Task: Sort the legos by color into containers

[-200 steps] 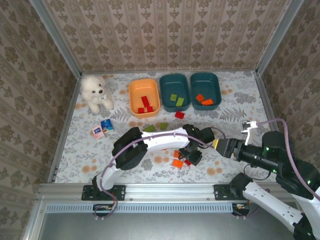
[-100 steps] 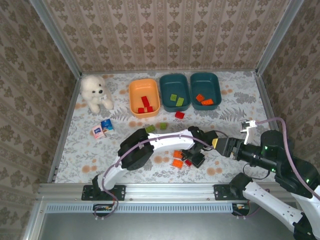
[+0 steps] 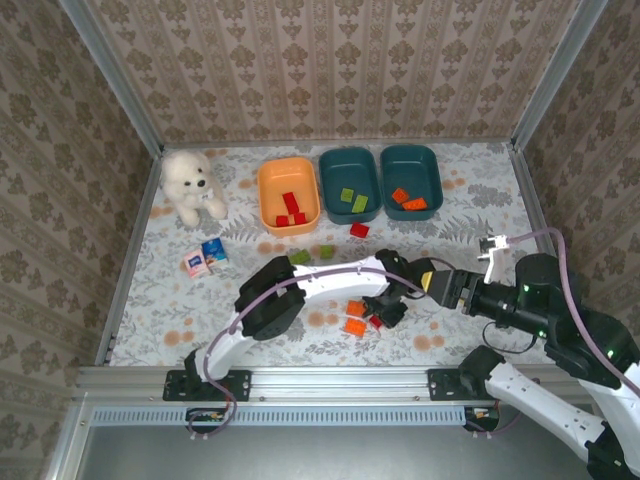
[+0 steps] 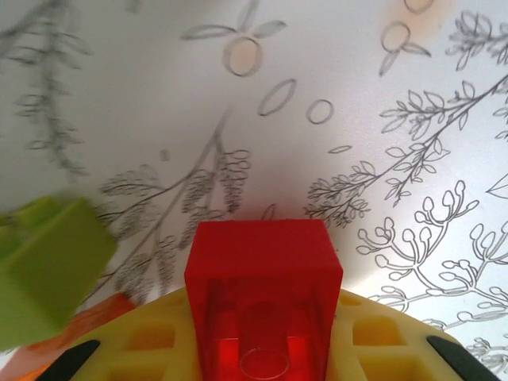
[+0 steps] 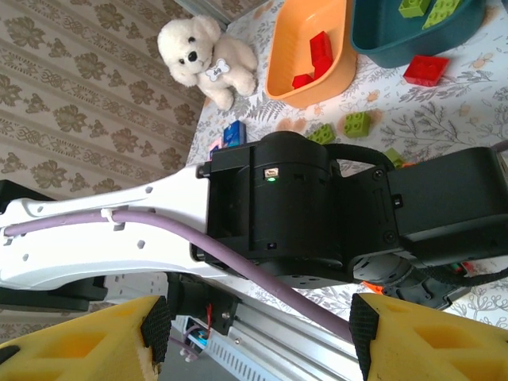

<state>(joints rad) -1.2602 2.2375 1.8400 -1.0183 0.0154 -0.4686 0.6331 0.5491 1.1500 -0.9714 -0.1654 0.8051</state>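
While the left arm stretches over the near middle of the counter [image 3: 480, 215], top view first: left fingers [image 3: 386, 313] are closed tight on a red brick [image 3: 377, 322], just beside two orange bricks [image 3: 353, 326]. The orange tub [image 3: 289, 162], with red bricks in it, lies toward the far edge and to the left of that grip, well apart. The middle teal tub [image 3: 350, 152] has green ones, the right teal tub [image 3: 410, 149] orange ones. Right fingers [image 3: 447, 288] hover near the left wrist, half spread, nothing in them. The left arm has the brick, so the trip to the orange tub looks like its job.

Left wrist view: the red brick is pinched between the yellow pads [image 4: 151, 341], its length seeming to run outward along them. Can't tell if it's off the counter. A green brick [image 4: 48, 270] sits off to one side.

Right wrist view: right pads [image 5: 79, 341] are apart and empty. The left arm's black wrist block is ahead, with a plush dog [image 5: 206, 55] and a loose red brick [image 5: 425, 70] beyond.
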